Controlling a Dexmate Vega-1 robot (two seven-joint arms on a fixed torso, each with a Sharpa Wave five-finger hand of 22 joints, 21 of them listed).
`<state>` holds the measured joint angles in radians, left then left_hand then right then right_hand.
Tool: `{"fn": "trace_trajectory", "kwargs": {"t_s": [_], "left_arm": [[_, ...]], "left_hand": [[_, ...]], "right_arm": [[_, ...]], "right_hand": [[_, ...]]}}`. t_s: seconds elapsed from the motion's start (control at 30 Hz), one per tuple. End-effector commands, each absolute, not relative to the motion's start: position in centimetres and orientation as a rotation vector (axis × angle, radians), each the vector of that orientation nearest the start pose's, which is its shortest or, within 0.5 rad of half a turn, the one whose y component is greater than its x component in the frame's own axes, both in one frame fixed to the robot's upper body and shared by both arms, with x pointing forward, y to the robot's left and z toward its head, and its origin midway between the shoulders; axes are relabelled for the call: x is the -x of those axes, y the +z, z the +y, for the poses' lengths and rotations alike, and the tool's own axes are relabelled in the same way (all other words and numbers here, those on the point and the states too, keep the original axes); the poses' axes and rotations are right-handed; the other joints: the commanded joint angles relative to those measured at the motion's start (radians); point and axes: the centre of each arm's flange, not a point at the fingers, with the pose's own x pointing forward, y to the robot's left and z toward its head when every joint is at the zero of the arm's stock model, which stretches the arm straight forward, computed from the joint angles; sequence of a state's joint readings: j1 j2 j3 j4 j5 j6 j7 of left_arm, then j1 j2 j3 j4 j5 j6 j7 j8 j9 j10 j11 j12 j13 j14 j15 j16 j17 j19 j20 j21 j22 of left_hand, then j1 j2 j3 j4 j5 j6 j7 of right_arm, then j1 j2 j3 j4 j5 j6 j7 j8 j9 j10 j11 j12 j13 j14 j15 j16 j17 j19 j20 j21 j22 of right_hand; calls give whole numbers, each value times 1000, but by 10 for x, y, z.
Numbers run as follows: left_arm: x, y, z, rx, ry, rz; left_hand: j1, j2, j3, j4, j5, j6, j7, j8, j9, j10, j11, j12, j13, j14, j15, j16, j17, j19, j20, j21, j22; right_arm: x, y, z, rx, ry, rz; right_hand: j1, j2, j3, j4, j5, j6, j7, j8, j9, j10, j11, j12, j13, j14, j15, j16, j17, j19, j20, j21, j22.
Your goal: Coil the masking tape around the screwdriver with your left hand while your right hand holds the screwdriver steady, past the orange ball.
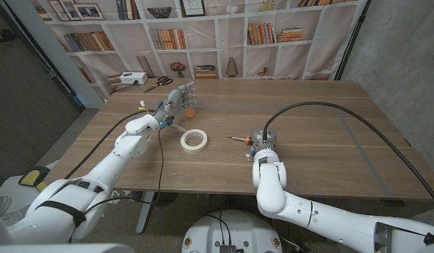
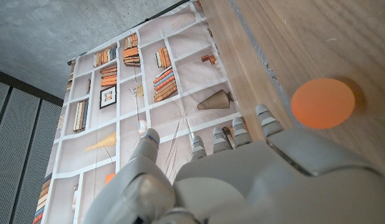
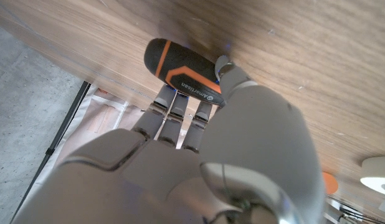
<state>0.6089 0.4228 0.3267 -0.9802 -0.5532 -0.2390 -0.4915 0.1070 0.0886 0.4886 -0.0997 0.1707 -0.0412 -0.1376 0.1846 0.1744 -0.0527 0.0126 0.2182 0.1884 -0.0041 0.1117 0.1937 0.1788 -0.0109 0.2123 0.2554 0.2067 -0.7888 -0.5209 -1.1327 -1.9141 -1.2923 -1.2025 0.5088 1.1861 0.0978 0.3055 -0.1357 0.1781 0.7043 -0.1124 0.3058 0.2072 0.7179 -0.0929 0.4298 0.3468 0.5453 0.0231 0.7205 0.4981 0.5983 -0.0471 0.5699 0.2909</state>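
You've got one masking tape roll (image 1: 194,140), one screwdriver (image 3: 180,70), one orange ball (image 2: 323,103), two hands: left hand (image 1: 178,98), right hand (image 1: 262,143).

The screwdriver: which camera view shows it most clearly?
The right wrist view. There the screwdriver shows its black and orange handle large on the table, with the right hand at it. In the head view the screwdriver is small and partly hidden by the right hand.
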Motion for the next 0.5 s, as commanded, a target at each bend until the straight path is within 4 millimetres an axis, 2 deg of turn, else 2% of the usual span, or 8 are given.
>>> {"fn": "trace_trajectory", "kwargs": {"t_s": [0.03, 0.2, 0.3, 0.4, 0.5], "left_arm": [[-692, 11, 287, -124, -501, -524], [-686, 16, 287, -193, -473, -535], [-680, 20, 287, -257, -443, -536], [-673, 23, 286, -330, -413, -542], [-664, 25, 285, -405, -376, -556]], "left_hand": [[-10, -1, 3, 8, 9, -4, -3, -1, 3, 1, -1, 0, 5, 14, -2, 4, 5, 6, 2, 4, 6], [-2, 12, 12, 7, 10, -8, -1, -1, 3, 17, 3, 5, 5, 28, -1, 7, 5, 12, 1, 6, 6], [29, 31, 34, -8, 10, 12, 8, 8, 4, 53, 3, 16, 6, 56, -11, 12, 3, 29, 0, 12, 6], [57, 32, 50, -27, 10, 36, 22, 15, 4, 74, 5, 20, 6, 96, -18, 19, 3, 49, 1, 19, 6], [78, 27, 58, -41, 11, 68, 29, 23, 4, 90, 4, 23, 7, 116, -26, 21, 3, 58, 1, 22, 6]], "right_arm": [[-544, -130, -118, 1570, -226, -92], [-534, -126, -120, 1534, -340, -236], [-527, -122, -120, 1514, -405, -310], [-521, -119, -121, 1491, -461, -374], [-518, -115, -122, 1475, -504, -411]], "right_hand": [[88, 61, -16, -20, 10, 231, 52, 15, 16, 266, 1, 138, 61, 453, -253, 140, 276, 24, -34, 84, 47], [106, 60, -22, -18, 15, 262, 57, 16, 21, 264, 4, 155, 88, 447, -253, 156, 328, 24, -66, 120, 63], [107, 60, -29, -10, 22, 283, 53, 15, 21, 263, 7, 161, 100, 462, -254, 158, 349, 29, -101, 143, 71], [108, 48, -39, -8, 27, 302, 51, 14, 19, 273, 14, 157, 87, 474, -252, 155, 363, 27, -129, 160, 75], [110, 39, -47, -7, 32, 311, 51, 10, 17, 255, 22, 138, 74, 485, -252, 152, 374, 22, -144, 172, 77]]}}
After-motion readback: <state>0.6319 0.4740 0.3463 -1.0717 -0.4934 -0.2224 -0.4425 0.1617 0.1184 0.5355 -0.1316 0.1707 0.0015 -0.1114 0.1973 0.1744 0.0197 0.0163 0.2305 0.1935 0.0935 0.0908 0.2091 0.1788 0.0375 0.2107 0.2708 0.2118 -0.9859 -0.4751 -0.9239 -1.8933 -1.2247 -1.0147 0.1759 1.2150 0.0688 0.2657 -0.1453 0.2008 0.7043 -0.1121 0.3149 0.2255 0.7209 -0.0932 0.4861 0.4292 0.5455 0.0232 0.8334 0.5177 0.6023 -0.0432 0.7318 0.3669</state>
